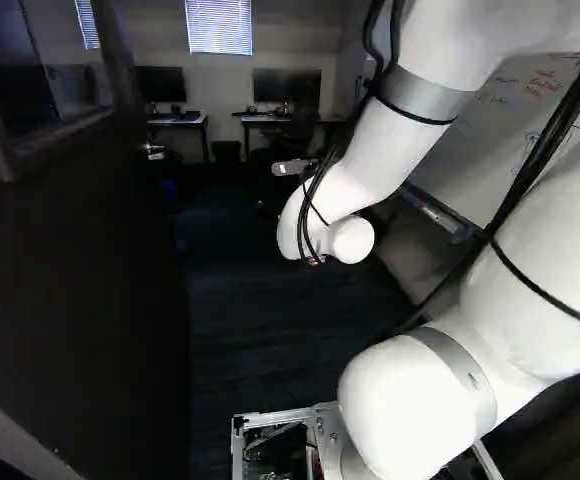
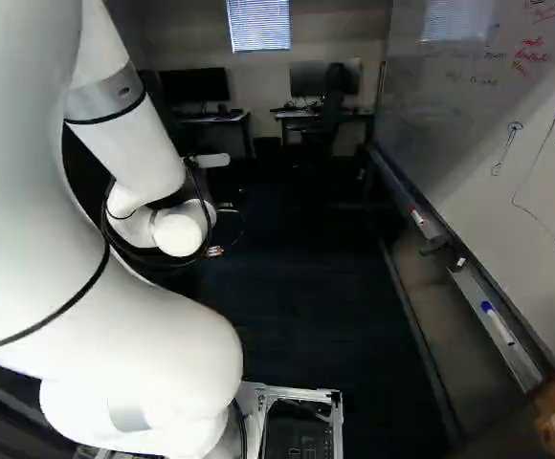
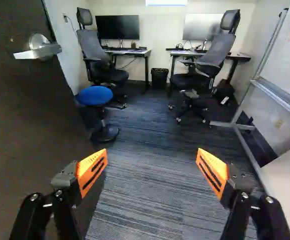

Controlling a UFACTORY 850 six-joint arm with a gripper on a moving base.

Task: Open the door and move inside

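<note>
There is a blue stool near a grey chair, a bin between two tabletops with monitors, and a whiteboard bearing red writing.

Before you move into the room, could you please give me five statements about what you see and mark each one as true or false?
1. The pincer grips the door handle. False: it is open and away from the handle.
2. The door stands open. True.
3. A bin stands between the two desks. True.
4. The whiteboard is blank. False: it bears red and blue writing.
5. The stool has a blue seat. True.
</note>
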